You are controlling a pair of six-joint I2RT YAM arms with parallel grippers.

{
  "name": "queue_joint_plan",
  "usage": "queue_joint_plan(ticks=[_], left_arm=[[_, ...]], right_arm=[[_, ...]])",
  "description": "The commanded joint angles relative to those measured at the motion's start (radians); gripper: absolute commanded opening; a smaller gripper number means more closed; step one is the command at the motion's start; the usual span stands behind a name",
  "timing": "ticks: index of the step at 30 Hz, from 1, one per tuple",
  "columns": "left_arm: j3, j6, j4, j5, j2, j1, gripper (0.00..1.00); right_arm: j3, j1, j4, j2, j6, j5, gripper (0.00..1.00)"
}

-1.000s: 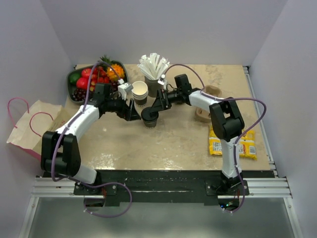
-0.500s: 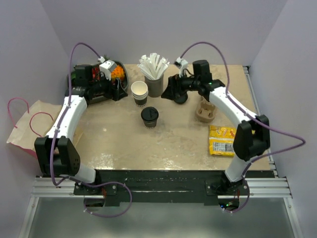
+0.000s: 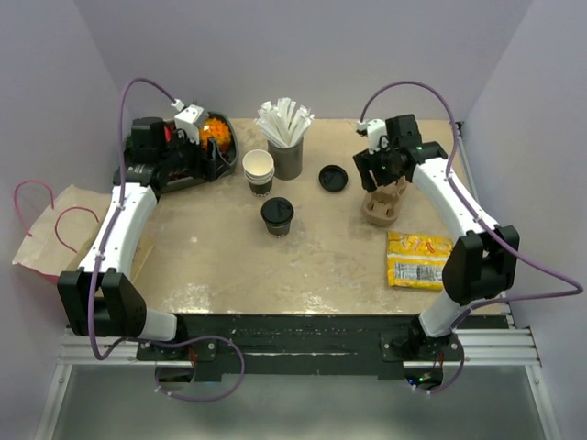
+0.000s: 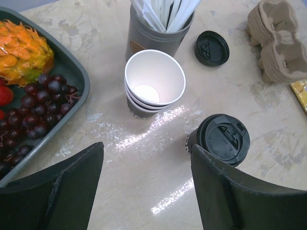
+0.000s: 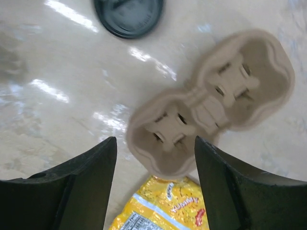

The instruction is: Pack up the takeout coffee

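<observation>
The takeout coffee (image 3: 277,215), a dark cup with a black lid, stands upright mid-table; it also shows in the left wrist view (image 4: 221,139). My left gripper (image 3: 213,158) is open and empty, raised by the fruit tray and well left of the cup; in its own view (image 4: 146,146) the cup sits by the right finger. My right gripper (image 3: 378,176) is open and empty above a brown pulp cup carrier (image 3: 383,209). In the right wrist view (image 5: 154,141) the carrier (image 5: 211,103) lies between and below the fingers.
A loose black lid (image 3: 333,178) lies left of the carrier. A stack of lidless cups (image 3: 259,170) and a grey straw holder (image 3: 286,151) stand behind the coffee. A fruit tray (image 4: 85,84) is back left, a paper bag (image 3: 55,234) off the left edge, and a yellow snack packet (image 3: 420,259) at the right.
Both arms have drawn away from the coffee: the left back to the fruit tray, the right across to above the carrier. The loose lid now lies uncovered.
</observation>
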Motion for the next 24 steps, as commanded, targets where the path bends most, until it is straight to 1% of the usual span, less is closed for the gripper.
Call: queue_joint_plan(ticks=[1,4,6,10,11,12,16,20,24], left_arm=[[-0.021,-0.048,0.054,0.010,-0.044,-0.003,0.77],[-0.015,-0.045,0.059,-0.044,-0.036,-0.004,0.76],[-0.012,-0.008,0.028,-0.057,-0.034,-0.004,0.76],[-0.018,0.022,-0.015,-0.059,-0.038,-0.013,0.76],[-0.022,0.021,-0.021,-0.048,-0.039,-0.013,0.76],[-0.029,0.018,-0.019,-0.045,-0.047,-0.013,0.76],[-0.071,-0.007,0.005,-0.060,-0.059,-0.012,0.76],[-0.095,-0.008,0.010,-0.065,-0.077,-0.013,0.76],[-0.102,-0.008,0.007,-0.070,-0.088,-0.012,0.76]], right_arm=[[0.021,-0.081,-0.079,0.012,0.118,0.115,0.69],[0.039,-0.107,-0.086,0.053,0.196,0.120,0.68],[0.050,-0.116,-0.082,0.078,0.238,0.122,0.65],[0.061,-0.120,-0.039,0.139,0.272,0.137,0.61],[0.074,-0.130,-0.036,0.156,0.311,0.134,0.60],[0.082,-0.134,-0.036,0.167,0.319,0.125,0.58],[0.134,-0.140,-0.043,0.220,0.336,0.120,0.57],[0.192,-0.142,-0.047,0.263,0.350,0.120,0.57],[0.209,-0.140,-0.048,0.300,0.374,0.125,0.56]])
